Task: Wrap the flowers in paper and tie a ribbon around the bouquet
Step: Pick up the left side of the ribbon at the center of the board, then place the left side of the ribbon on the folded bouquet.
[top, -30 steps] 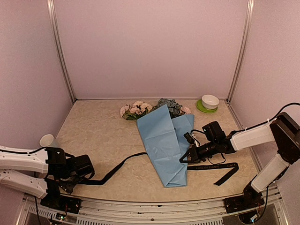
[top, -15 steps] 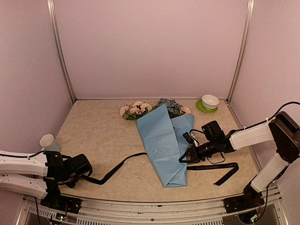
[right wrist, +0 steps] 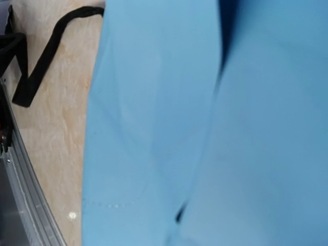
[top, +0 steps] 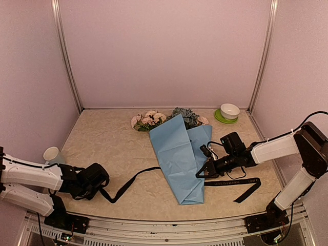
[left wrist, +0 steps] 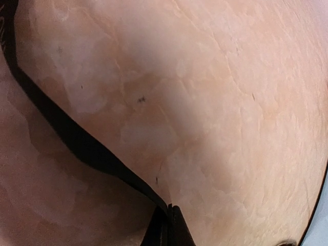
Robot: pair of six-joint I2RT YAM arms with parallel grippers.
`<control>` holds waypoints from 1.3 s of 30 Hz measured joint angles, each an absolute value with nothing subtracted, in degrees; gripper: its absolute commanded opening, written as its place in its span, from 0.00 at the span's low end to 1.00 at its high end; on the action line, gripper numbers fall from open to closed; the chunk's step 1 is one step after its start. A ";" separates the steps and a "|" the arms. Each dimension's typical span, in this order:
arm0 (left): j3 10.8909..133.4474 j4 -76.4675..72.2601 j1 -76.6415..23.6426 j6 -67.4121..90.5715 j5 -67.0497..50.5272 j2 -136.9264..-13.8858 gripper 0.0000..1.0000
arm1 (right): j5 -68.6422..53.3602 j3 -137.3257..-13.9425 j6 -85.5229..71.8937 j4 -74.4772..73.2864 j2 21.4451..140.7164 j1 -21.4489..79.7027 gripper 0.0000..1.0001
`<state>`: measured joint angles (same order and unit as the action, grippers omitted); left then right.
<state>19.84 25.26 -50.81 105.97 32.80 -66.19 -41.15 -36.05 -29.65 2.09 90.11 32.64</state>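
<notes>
left arm (top: 31,177) and right arm (top: 274,147): white link shells, black joints. left gripper (top: 104,185), right gripper (top: 200,175) black. thin black cable (top: 307,119) over right elbow.

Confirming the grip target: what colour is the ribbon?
The ribbon is black with printed lettering; clearest in the top view.

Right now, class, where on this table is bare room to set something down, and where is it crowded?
Bare: far-left of the table, bordered by flowers, paper and ribbon. Crowded: centre-right, where the right gripper sits at the paper's edge among ribbon ends.
</notes>
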 measured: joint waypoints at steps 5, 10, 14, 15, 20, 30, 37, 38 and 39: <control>26.52 31.62 -59.24 104.60 34.37 -67.70 0.00 | -41.17 -36.05 -29.65 2.07 90.11 32.64 0.00; 40.34 31.70 -64.38 95.31 41.45 -72.36 0.00 | -41.32 -36.82 -29.36 0.97 90.11 32.64 0.00; 45.95 26.09 -65.06 84.18 45.12 -75.90 0.00 | -42.94 -38.24 -28.82 -0.21 90.43 32.64 0.00; 46.50 23.77 -64.90 80.95 45.60 -76.42 0.00 | -43.62 -38.44 -28.82 -0.23 90.65 32.73 0.00; 46.57 16.51 -63.35 71.48 45.50 -77.03 0.00 | -45.47 -39.18 -28.99 -0.54 91.66 34.83 0.00; 54.08 8.58 -56.95 58.00 39.11 -89.41 0.00 | -46.65 -38.00 -33.43 4.56 93.23 36.82 0.00; 63.42 3.73 -58.46 50.41 34.06 -97.03 0.00 | -46.68 -37.43 -35.18 6.04 94.19 38.30 0.00; 65.34 3.20 -59.31 49.06 32.88 -98.10 0.00 | -46.61 -37.43 -35.27 6.04 94.30 38.30 0.00; 66.67 2.42 -59.88 48.16 31.77 -98.94 0.00 | -46.57 -37.43 -35.48 6.13 94.48 38.33 0.00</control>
<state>66.67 2.42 -59.88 48.16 31.77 -98.94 -46.57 -37.43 -35.48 6.13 94.48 38.33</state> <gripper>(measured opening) 0.006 0.003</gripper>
